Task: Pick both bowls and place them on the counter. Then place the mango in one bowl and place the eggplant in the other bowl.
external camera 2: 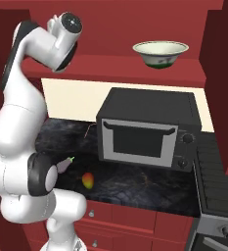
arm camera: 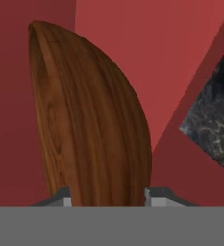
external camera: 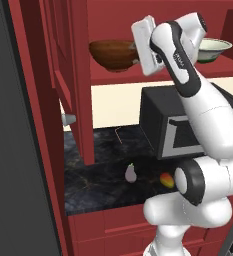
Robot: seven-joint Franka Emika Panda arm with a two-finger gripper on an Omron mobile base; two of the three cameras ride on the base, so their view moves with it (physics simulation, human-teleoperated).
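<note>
Wooden bowl [arm camera: 92, 125] between gripper [arm camera: 107, 196] fingers on shelf [external camera: 153, 75]

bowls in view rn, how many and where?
2. The brown wooden bowl is up on the red shelf at the gripper, between its fingertips. The white bowl sits on the same shelf, above the microwave. None on the counter.

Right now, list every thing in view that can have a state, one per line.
Wooden bowl: upright on the red shelf, gripped at its right rim.
End effector: shut on the wooden bowl, a finger on either side.
White bowl: upright on the shelf, untouched.
Mango: lying on the counter.
Eggplant: on the counter, left of the mango.
Microwave: door shut.
</note>
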